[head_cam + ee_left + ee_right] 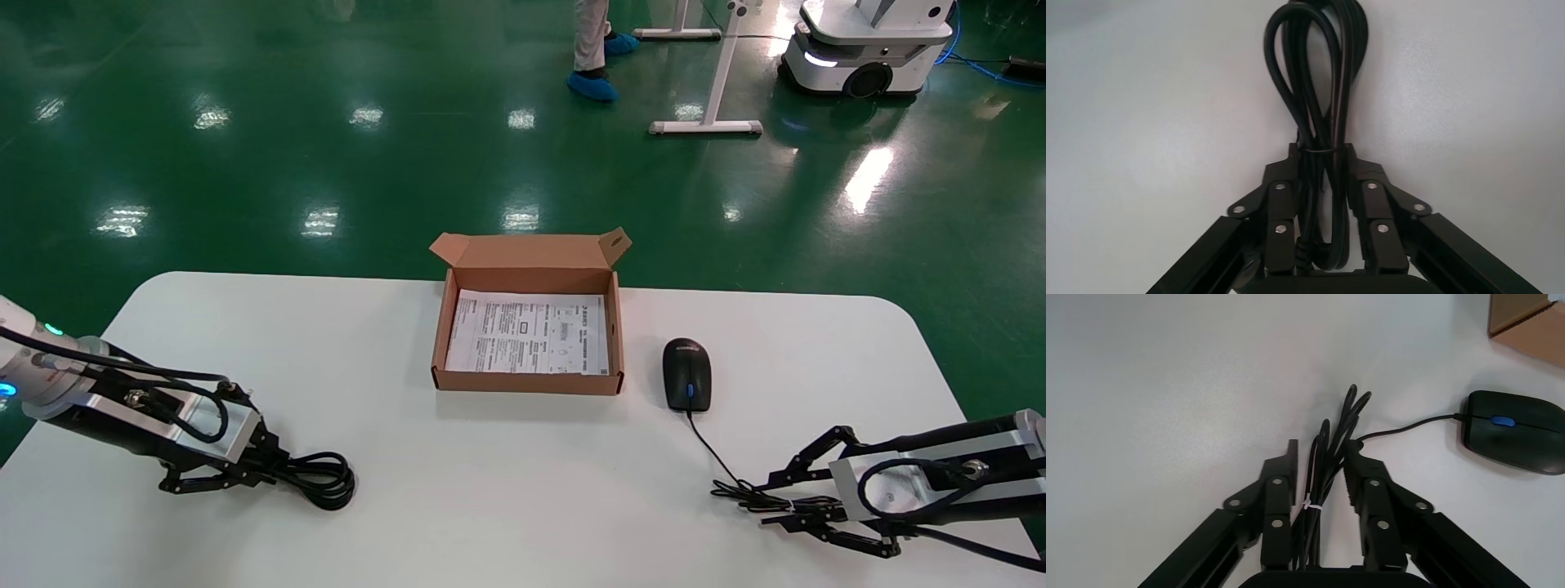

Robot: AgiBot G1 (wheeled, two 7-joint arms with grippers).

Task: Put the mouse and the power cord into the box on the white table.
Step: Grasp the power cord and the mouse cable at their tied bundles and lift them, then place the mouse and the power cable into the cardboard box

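Power cord (1315, 92), thick black looped coils, between left gripper's closing jaws; right gripper (1319, 456) jaws apart.

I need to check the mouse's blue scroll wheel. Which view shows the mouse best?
The head view: the whole mouse lies in sight on the white table, right of the box, wheel visible. The right wrist view shows it too, cut at the edge, beyond the right gripper. The left wrist view shows none of it.

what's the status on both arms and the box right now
Left gripper jaws closing on power cord. Right gripper straddles mouse cable bundle, not clamped. Box open, paper sheet inside, path unobstructed.
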